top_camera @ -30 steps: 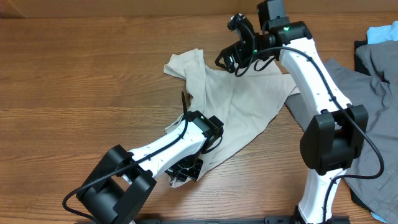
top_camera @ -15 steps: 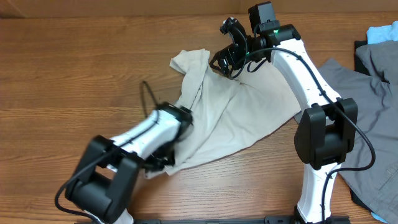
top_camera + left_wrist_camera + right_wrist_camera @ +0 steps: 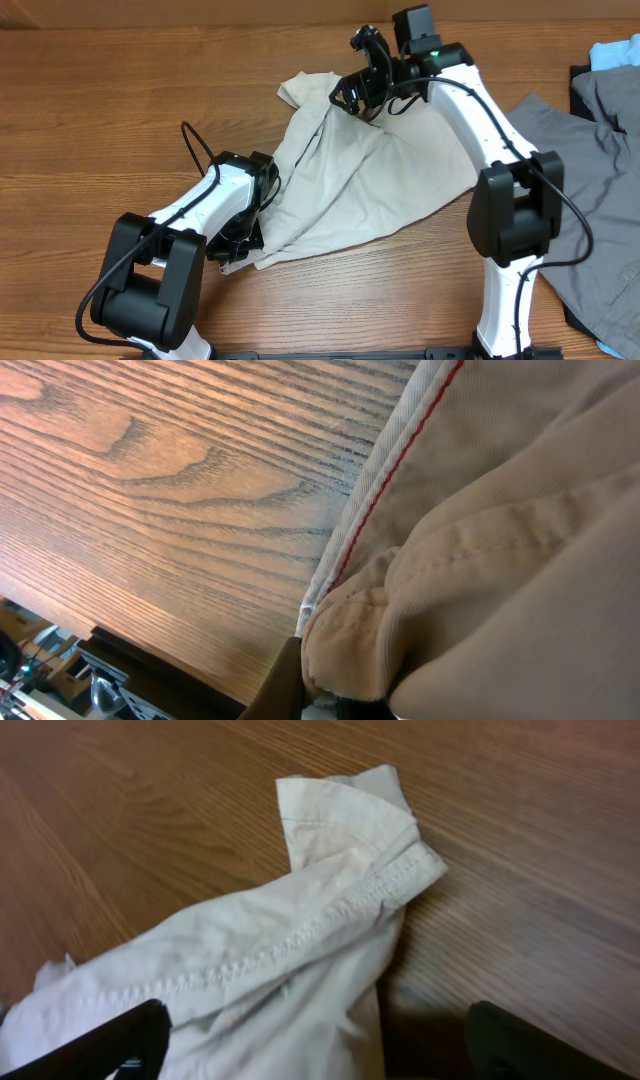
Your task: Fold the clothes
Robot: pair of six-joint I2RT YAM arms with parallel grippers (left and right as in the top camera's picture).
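Observation:
The pale beige shorts (image 3: 380, 180) lie crumpled in the middle of the wooden table. My left gripper (image 3: 238, 238) is shut on their lower left hem; in the left wrist view the bunched hem (image 3: 350, 650) with a red-stitched edge is pinched in the jaws (image 3: 340, 698). My right gripper (image 3: 352, 97) hovers low over the far upper part of the shorts. In the right wrist view its fingers (image 3: 320, 1045) are wide apart, with a stitched seam and a folded corner of the shorts (image 3: 340, 830) ahead of and between them.
A grey garment (image 3: 590, 200) lies spread at the right, under the right arm's base. A darker grey piece (image 3: 605, 95) and a light blue one (image 3: 615, 50) sit at the far right edge. Bare wood shows at the left and the front.
My left gripper has dragged the lower hem of the shorts leftward and a little away from the front edge. The right gripper has shifted slightly left over the top of the shorts.

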